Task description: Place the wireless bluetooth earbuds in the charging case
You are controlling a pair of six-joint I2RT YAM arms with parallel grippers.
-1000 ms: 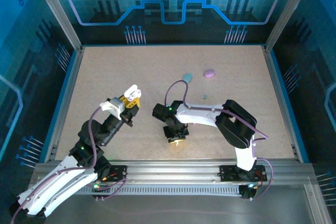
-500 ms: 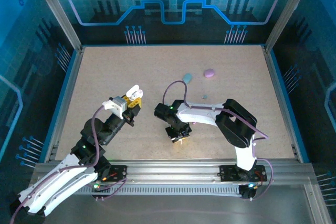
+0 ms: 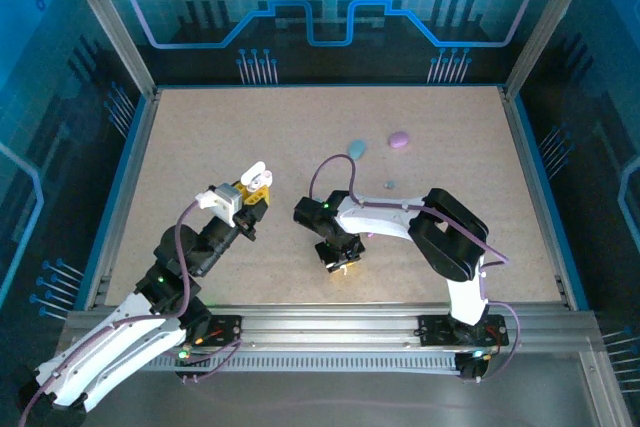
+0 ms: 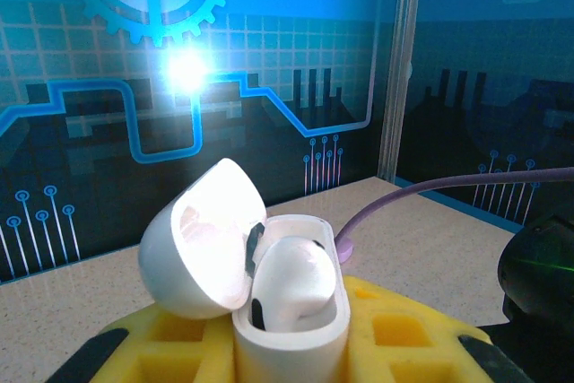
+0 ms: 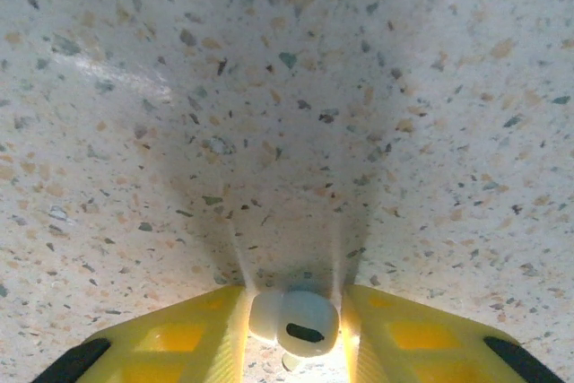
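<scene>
My left gripper (image 3: 252, 190) is shut on a white charging case (image 4: 291, 329) and holds it above the table; the case also shows in the top view (image 3: 256, 175). Its lid (image 4: 197, 239) stands open to the left. One white earbud (image 4: 296, 280) sits in the case. My right gripper (image 3: 339, 265) points straight down, close to the table. Its yellow fingers (image 5: 179, 343) are part open around a second white earbud (image 5: 294, 318), which has a dark slot on its face. A tiny teal earbud (image 3: 388, 184) lies on the table beyond the right arm.
A teal case (image 3: 356, 148) and a light purple case (image 3: 399, 138) lie shut at the middle back of the speckled table (image 3: 200, 137). The right arm's purple cable (image 4: 421, 193) crosses behind the white case. Blue walls and metal posts ring the table.
The right gripper has shifted slightly right and away from the near edge. The left gripper has dropped back a little with the open case. The left hold is unchanged.
</scene>
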